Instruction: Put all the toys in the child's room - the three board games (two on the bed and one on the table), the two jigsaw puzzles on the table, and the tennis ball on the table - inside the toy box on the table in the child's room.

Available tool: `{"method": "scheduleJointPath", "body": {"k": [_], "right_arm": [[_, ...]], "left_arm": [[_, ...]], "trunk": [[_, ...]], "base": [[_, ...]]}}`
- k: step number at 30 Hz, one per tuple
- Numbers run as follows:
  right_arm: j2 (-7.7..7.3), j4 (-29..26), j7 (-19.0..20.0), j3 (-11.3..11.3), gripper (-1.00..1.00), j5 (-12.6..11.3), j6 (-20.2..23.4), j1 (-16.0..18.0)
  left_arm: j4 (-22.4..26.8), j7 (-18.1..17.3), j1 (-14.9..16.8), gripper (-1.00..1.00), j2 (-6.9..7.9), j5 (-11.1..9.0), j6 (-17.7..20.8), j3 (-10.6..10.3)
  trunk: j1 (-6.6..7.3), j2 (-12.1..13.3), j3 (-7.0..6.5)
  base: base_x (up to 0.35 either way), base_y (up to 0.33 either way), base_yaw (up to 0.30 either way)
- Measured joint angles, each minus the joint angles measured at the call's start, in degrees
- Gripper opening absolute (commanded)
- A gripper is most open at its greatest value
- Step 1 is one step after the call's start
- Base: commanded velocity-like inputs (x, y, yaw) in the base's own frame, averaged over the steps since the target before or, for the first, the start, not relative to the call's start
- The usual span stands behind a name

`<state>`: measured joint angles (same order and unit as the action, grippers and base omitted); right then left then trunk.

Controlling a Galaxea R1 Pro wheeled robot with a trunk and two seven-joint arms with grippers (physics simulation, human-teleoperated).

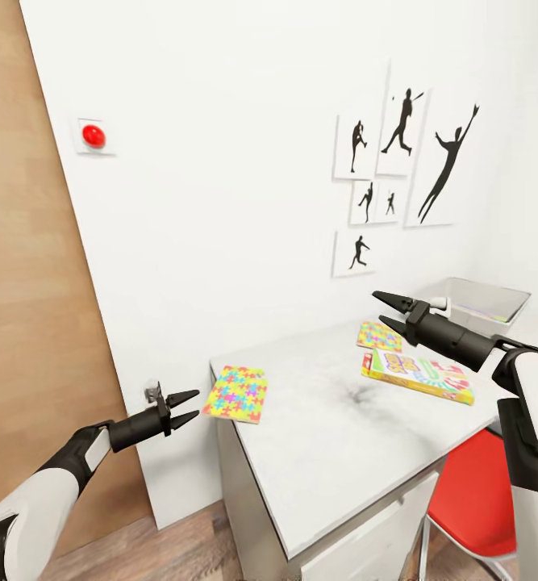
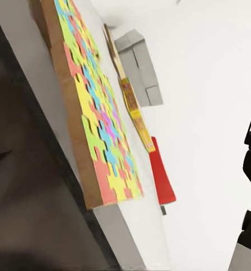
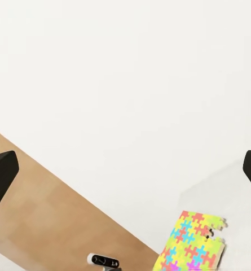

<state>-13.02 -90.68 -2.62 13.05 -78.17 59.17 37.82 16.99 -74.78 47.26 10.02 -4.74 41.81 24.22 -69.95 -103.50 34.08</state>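
Head view, toy box (image 1: 494, 300) partly hidden

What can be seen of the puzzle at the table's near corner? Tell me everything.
The puzzle is a flat, square slab whose top is a mosaic of interlocking pieces in yellow, green, blue, pink and orange. The left wrist view shows a plain brown, cardboard-like edge under the printed face. It lies flat at the corner of the white table, overhanging the edge slightly. Nothing rests on it. The left gripper hovers beside it, fingers open, not touching.
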Motion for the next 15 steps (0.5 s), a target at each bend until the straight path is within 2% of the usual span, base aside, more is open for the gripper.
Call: {"method": "scheduleJointPath", "body": {"k": [5, 15], "right_arm": [[0.01, 0.0, 0.0, 0.0, 1.00, 0.1, 0.0, 0.0], [0.01, 0.0, 0.0, 0.0, 1.00, 0.1, 0.0, 0.1]], "left_arm": [[0.0, 0.0, 0.0, 1.00, 0.03, 0.0, 0.0, 0.0], [0.0, 0.0, 0.0, 1.00, 0.08, 0.0, 0.0, 0.7]], "trunk": [[0.01, 0.0, -0.02], [0.01, 0.0, -0.02]], "base": [[-0.070, 0.037, -0.004], [-0.006, 0.003, 0.000]]}}
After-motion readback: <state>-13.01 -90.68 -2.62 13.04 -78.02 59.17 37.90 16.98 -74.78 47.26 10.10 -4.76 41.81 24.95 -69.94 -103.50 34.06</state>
